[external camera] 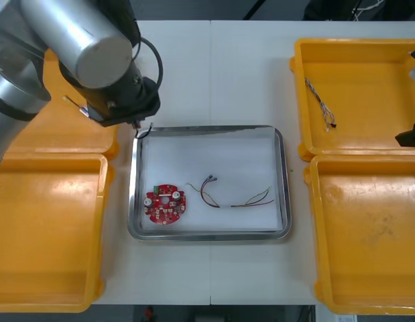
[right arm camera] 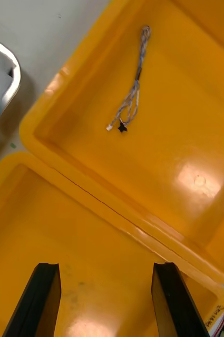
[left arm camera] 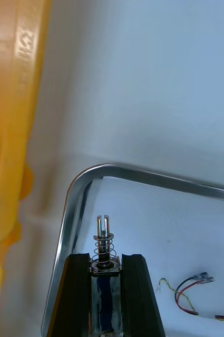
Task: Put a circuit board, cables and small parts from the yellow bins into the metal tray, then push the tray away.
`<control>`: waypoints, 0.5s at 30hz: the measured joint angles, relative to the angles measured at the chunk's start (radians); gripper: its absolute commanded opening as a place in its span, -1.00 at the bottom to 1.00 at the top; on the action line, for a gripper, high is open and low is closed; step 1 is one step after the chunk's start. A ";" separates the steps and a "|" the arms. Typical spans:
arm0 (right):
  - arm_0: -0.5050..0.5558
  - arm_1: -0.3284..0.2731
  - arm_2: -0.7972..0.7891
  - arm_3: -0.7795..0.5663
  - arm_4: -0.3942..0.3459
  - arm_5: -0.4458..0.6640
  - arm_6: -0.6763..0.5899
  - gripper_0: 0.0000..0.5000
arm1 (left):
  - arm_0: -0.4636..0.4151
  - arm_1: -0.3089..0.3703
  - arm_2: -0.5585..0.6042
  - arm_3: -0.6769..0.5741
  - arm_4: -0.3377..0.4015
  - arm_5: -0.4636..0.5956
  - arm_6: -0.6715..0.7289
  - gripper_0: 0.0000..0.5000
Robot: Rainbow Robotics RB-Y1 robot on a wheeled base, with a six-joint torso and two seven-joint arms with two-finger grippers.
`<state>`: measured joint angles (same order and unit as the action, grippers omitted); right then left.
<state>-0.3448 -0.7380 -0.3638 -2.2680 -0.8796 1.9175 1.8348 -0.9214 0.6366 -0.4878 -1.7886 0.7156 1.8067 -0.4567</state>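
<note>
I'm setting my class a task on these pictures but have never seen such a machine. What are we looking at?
It is a two-armed robot at a light table. One picture looks down from above; the other two come from wrist cameras. At both sides stand yellow bins, with a metal tray between them. In the tray lie a red circuit board and a red and yellow cable. The left tool, over the tray's far left corner, grips a small metal part. The right tool hangs open over the right bins; the far one holds a twisted cable.
</note>
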 measured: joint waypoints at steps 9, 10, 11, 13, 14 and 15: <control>-0.001 0.000 -0.015 0.062 0.052 0.000 0.000 1.00 | 0.037 -0.016 -0.119 0.000 -0.061 -0.105 0.008 -1.00; -0.002 0.000 -0.015 0.062 0.052 0.000 0.000 1.00 | 0.041 -0.018 -0.128 0.000 -0.067 -0.117 0.008 -1.00; -0.003 0.000 -0.015 0.062 0.052 0.000 0.000 1.00 | 0.044 -0.019 -0.137 0.000 -0.071 -0.126 0.008 -1.00; -0.008 0.000 -0.015 0.062 0.053 0.000 0.000 1.00 | 0.054 -0.019 -0.154 0.000 -0.081 -0.146 0.008 -1.00; -0.012 0.000 -0.014 0.065 0.055 0.000 0.000 1.00 | 0.059 -0.019 -0.163 0.000 -0.088 -0.156 0.008 -1.00; -0.019 0.000 -0.012 0.070 0.062 0.000 0.000 1.00 | 0.064 -0.019 -0.173 0.000 -0.096 -0.166 0.008 -1.00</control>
<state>-0.3634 -0.7382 -0.3753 -2.1982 -0.8176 1.9175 1.8347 -0.8574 0.6177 -0.6611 -1.7885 0.6197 1.6409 -0.4489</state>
